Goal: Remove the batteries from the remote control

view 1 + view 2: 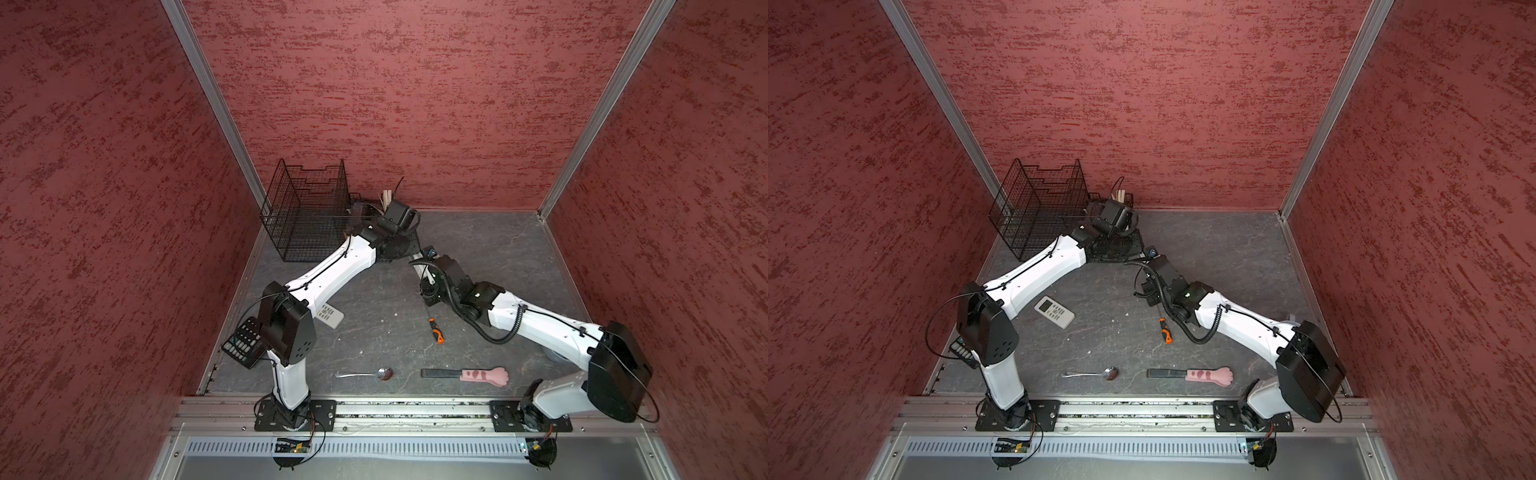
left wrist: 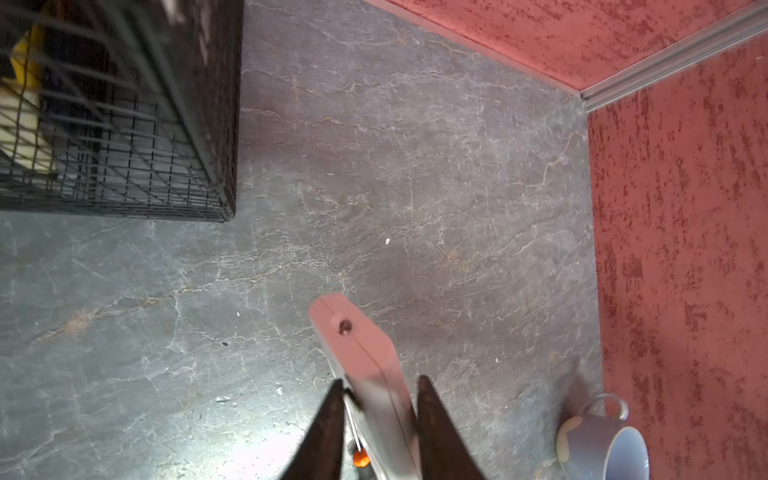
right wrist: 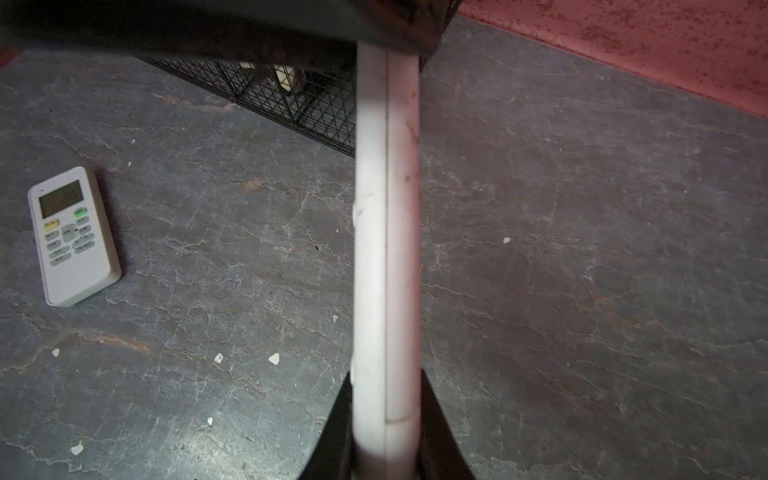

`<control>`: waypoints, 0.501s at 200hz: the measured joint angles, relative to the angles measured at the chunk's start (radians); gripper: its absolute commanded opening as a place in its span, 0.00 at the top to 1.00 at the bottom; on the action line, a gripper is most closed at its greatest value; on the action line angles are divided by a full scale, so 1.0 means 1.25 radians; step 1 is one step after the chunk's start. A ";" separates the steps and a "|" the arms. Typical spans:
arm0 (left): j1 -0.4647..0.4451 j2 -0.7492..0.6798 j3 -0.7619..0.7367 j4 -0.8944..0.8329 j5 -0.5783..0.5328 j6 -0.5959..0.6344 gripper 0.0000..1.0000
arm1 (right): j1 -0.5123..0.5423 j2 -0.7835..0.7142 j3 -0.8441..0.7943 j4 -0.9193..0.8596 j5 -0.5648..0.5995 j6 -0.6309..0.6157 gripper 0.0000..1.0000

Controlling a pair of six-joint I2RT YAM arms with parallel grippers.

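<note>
Left wrist view: the left tool (image 2: 380, 380) sits narrow, its two fingers open around the long sides of a white remote (image 2: 365, 361) near the end with the small dark hole. The right tool alone holds the remote clear of the grey counter (image 2: 374, 166). A wire basket (image 2: 124, 166) and a mug (image 2: 602, 444) stand well off to either side.

Right wrist view: the right tool (image 3: 385, 374) is clamped tight on the other end of the same remote, which shows edge-on with its seam running lengthwise. A second remote (image 3: 72, 237), with a screen, lies flat on the counter, well apart.

Top view: the held remote hangs between the two tools over the back of the counter, near the basket in the back left corner. A screwdriver (image 1: 436, 330) lies nearer the middle.

No batteries show in any view. They are presumably inside the held remote, though the cover side cannot be made out.

The shell looks light, stiff and smooth, so it may twist in a loose grip. It is best held by its long edges, leaving the back free. The batteries should be small, hard and prone to rolling, so pinch each across its middle.
</note>
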 measured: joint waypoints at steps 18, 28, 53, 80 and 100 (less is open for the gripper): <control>0.002 0.007 0.009 -0.012 -0.010 -0.002 0.58 | 0.007 0.002 0.008 0.001 0.003 -0.003 1.00; 0.002 0.015 0.027 -0.029 -0.016 0.000 0.55 | 0.009 0.002 0.011 0.001 0.005 -0.005 1.00; 0.001 0.054 0.094 -0.086 -0.031 0.002 0.53 | 0.016 0.006 0.018 0.007 0.023 -0.010 1.00; -0.001 0.105 0.189 -0.168 -0.061 0.003 0.53 | 0.025 0.027 0.031 0.021 0.053 -0.016 1.00; -0.003 0.122 0.220 -0.208 -0.080 0.003 0.56 | 0.032 0.033 0.033 0.027 0.062 -0.019 1.00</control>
